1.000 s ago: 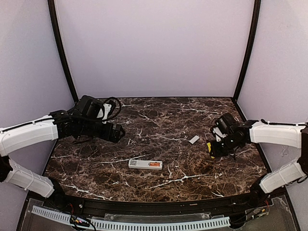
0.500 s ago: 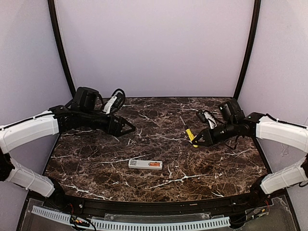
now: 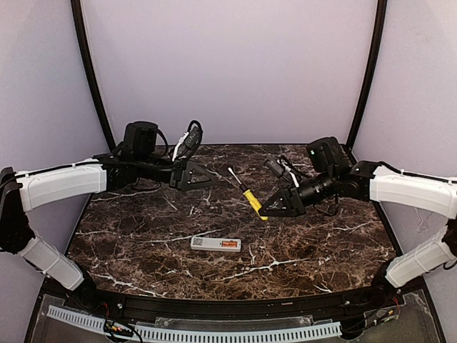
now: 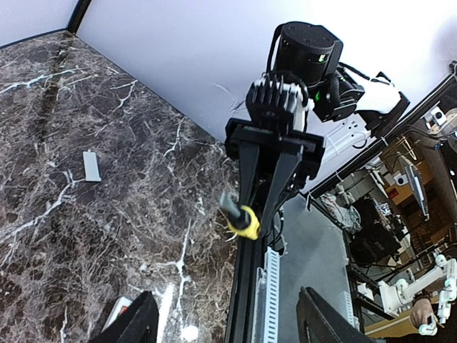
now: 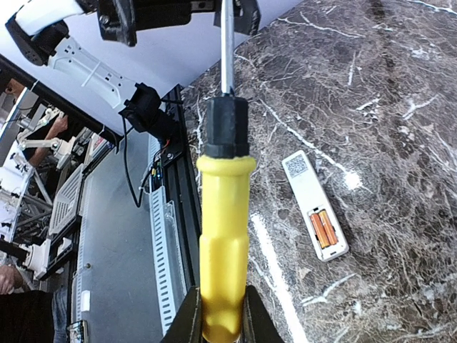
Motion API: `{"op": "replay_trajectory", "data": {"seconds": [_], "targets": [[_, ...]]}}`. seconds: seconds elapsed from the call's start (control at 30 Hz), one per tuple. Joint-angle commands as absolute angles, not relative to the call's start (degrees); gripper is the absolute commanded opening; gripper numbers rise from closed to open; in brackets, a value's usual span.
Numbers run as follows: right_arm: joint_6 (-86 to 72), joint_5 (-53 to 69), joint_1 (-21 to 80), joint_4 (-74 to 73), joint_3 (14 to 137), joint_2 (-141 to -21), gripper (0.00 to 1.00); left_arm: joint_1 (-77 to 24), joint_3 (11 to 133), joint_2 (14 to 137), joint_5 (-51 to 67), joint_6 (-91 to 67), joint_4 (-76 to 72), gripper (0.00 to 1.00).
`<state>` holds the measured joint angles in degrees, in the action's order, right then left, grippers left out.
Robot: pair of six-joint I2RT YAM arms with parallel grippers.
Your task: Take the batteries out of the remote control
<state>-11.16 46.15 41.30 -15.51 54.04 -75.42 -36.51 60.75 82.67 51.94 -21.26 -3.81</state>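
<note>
Orange cylinder batteries (image 5: 323,229) sit in slim white remote control (image 5: 314,206); right pincer (image 3: 277,209) pinches yellow-handled screwdriver (image 3: 248,194), left pincer (image 3: 206,180) spread.

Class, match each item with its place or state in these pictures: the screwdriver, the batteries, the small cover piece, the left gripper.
Items:
1. screwdriver
2. batteries
3. cover piece
4. left gripper

States:
A. open, holding nothing
B. seated in the bay of the remote control
C. clamped in the right gripper
D. lying flat by itself on the table

Pairs: 1-C, 2-B, 3-D, 4-A
</note>
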Motion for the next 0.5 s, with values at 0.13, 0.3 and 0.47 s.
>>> {"op": "replay_trajectory", "data": {"seconds": [0.13,0.3,0.47], "targets": [[-9.5,50.6,44.1,-11.8,57.9,-79.4,0.0,-37.4,64.4,86.1,58.5,-25.3,-10.4,0.56],[-9.3,51.3,44.9,-11.8,58.7,-80.2,0.0,-38.1,65.0,87.8,58.8,-26.0,-11.3,0.47],[-9.3,51.8,45.1,-11.8,58.8,-80.4,0.0,-38.7,66.0,89.3,59.2,-26.7,-11.8,0.37]]}}
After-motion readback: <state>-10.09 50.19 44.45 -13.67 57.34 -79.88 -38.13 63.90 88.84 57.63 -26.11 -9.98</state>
